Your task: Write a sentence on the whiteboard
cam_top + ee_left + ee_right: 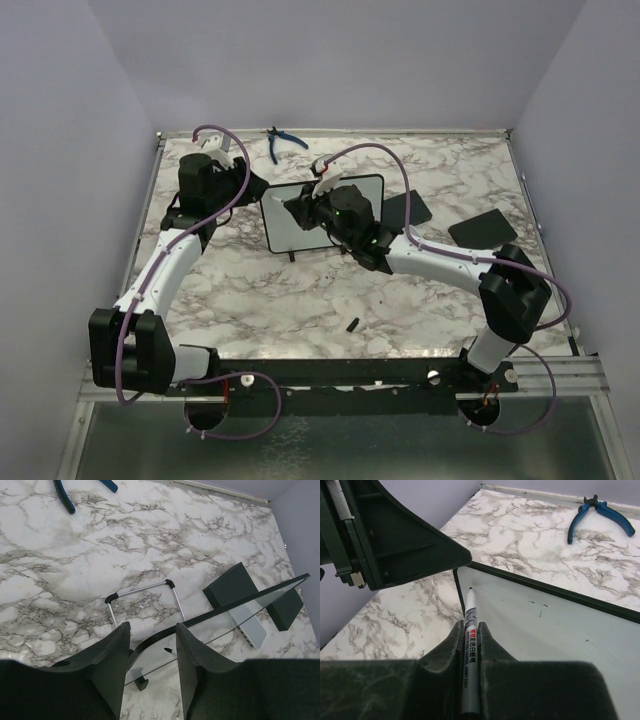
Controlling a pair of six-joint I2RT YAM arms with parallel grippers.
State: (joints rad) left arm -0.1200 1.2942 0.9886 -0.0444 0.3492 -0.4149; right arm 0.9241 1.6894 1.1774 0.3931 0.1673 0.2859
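My white left arm (165, 265) reaches far, its black left end effector (152, 630) parted. My white right arm (440, 262) angles far-left, its right end effector (470, 628) clamped on a slim grey marker pen (469, 607).

Black-framed whiteboard (280, 228), propped at a tilt, few tiny marks

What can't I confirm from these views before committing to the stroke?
- Marker tip touching the whiteboard: right wrist view, too fine to tell.
- Any sentence written: top view, right arm covers the board's middle; right wrist view shows specks only, frame edge cuts the board.
- Left jaws touching the board's corner: left wrist view, its fingers hide contact.
- Small black item on the table: top view, too small to name.
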